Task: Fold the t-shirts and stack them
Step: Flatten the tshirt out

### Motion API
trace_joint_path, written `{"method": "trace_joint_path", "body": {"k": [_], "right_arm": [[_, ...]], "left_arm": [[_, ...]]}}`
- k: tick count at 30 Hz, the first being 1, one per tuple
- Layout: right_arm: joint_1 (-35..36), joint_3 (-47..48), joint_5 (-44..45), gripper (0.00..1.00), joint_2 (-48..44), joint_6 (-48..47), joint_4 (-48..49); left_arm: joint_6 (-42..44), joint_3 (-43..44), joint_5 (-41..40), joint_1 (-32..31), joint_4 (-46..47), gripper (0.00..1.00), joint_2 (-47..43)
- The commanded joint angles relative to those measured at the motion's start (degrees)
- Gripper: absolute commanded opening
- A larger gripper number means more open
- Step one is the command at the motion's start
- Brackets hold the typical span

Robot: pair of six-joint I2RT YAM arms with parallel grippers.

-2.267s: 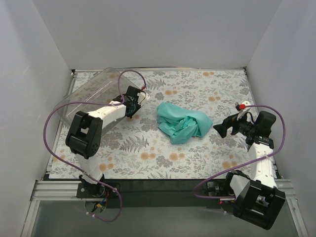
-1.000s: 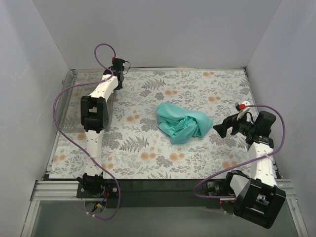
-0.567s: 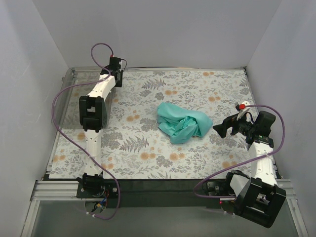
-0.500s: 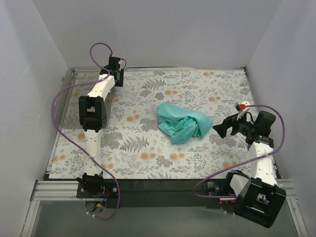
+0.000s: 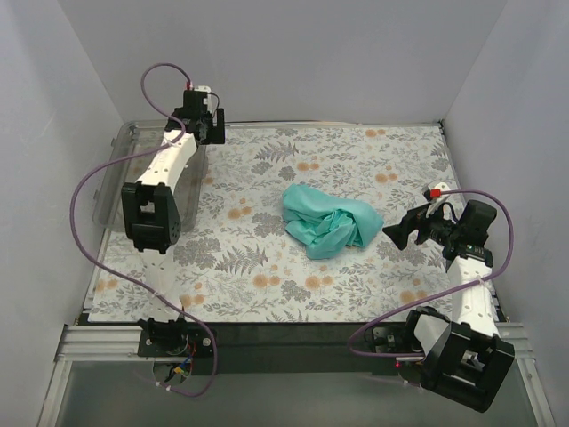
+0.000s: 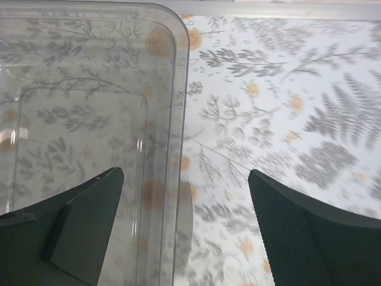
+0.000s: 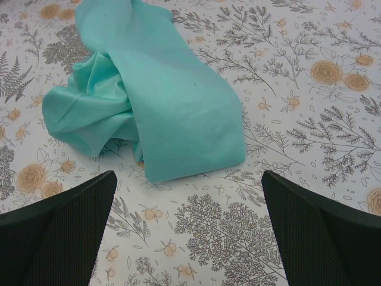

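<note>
T-shirt: I see one plain teal-green piece, crumpled in a loose heap near the middle of the bench, a little right of centre. Nothing is touching it.
T-shirt, right wrist view: a smooth flap runs across the heap toward my camera, with bunched folds tucked to its left. All of it rests flat on the floral bench cover.
Left end effector: it is reached out to the far left corner of the bench, well apart from the fabric. In its wrist view the left end effector has its fingers spread wide with nothing pinched between them.
Clear plastic bin: it sits along the left edge of the bench, under and beside my left arm. From the left wrist, the bin's rounded rim runs down between the two fingers, below them. I cannot tell whether either finger touches it.
Right end effector: it hovers just to the right of the heap, pointing toward it. In its wrist view the right end effector is spread wide and holds nothing, and the near edge of the flap lies just ahead of the fingertips, apart from them.
</note>
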Motion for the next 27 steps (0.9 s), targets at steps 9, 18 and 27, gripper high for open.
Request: {"method": "trace_joint_path", "body": {"k": [9,18,27], "right_arm": [[7.2,16.9,-4.2,0.95,4.7,-17.0,-18.8],[32.2,35.7,17.4,0.87,20.8,-12.5,-25.1],[40.5,43.9,30.5,0.78,33.1,-13.6,-29.9]], "left_arm": [[-10.3,-53.1,31.3,-0.4,20.5,0.86,-54.3],[-13.2,-76.2,46.0,-0.6,24.8,0.87,-79.1],[-15.0,-80.9,45.2,-0.6,26.4,0.88,-84.3]]}}
